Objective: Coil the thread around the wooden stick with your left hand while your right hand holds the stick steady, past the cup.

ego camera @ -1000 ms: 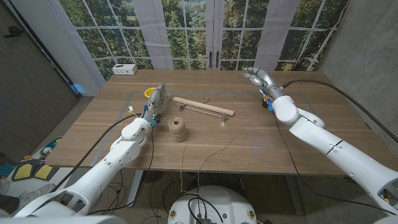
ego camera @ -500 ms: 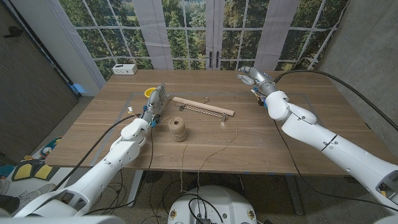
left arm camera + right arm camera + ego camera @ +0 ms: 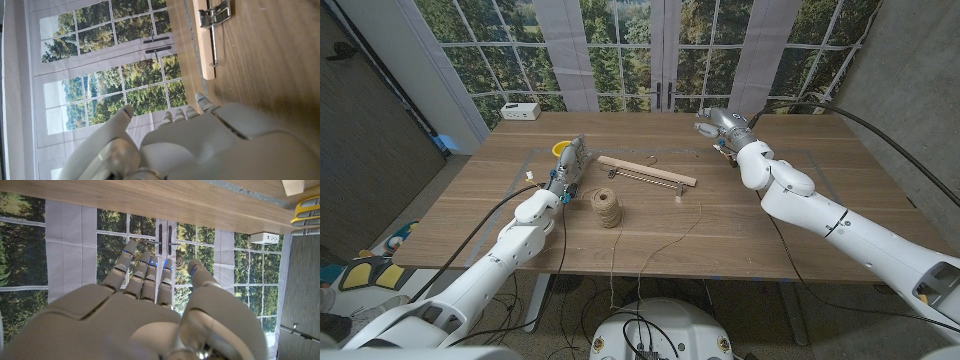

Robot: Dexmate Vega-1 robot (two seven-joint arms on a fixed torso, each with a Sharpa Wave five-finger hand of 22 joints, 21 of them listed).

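Observation:
The wooden stick [image 3: 646, 171] lies slantwise at mid-table, with metal clips [image 3: 677, 191] beside it; the left wrist view shows one stick end [image 3: 206, 40] and a clip [image 3: 215, 12]. A spool of brown thread [image 3: 607, 208] stands in front of the stick, and a loose strand [image 3: 660, 245] trails over the table's front edge. The yellow cup [image 3: 560, 149] sits behind my left hand [image 3: 572, 160], which is left of the stick, fingers extended and holding nothing [image 3: 200, 145]. My right hand [image 3: 718, 125] hovers beyond the stick's right end, fingers apart and empty [image 3: 150, 310].
A white box [image 3: 521, 111] sits at the table's far left corner, near the window. Blue-grey tape lines [image 3: 790, 152] mark the tabletop. The right wrist view catches the yellow cup [image 3: 305, 210] and white box [image 3: 265, 237] at its edge.
My right hand has moved leftward above the far side of the table, closer to the stick's right end. The left hand, stick and spool have stayed still.

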